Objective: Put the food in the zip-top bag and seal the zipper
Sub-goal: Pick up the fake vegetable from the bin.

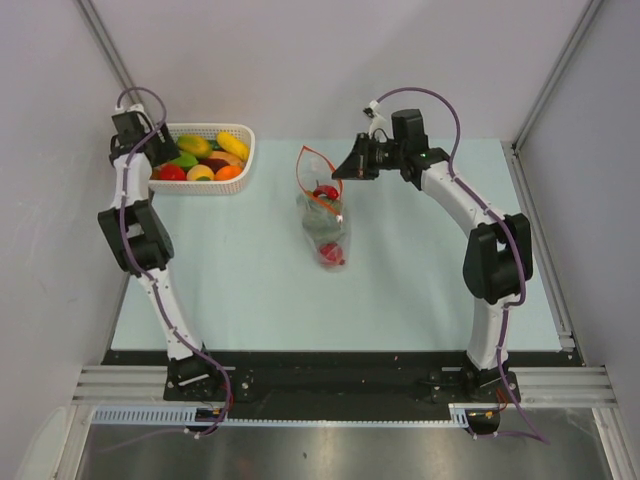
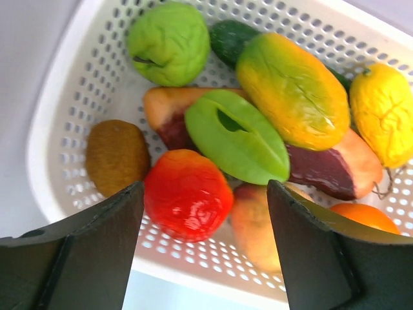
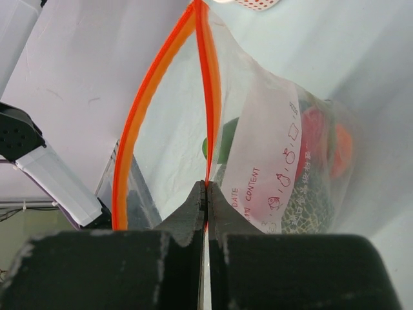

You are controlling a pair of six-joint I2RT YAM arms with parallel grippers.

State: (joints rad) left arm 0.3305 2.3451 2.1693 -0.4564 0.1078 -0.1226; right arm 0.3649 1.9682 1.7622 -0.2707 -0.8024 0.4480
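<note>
Zip-top bag (image 1: 325, 225), long axis near-to-far, mouth far (in right gripper (image 3: 205, 197))

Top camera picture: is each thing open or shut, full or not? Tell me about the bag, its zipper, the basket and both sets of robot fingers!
zip-top bag: mouth open, some food inside.
zipper: unzipped, its two strips apart.
basket: holding many toy foods.
red toy fruit: loose in the basket, not gripped.
left fingers: open, above the basket, holding nothing.
right fingers: shut on one zipper strip.
</note>
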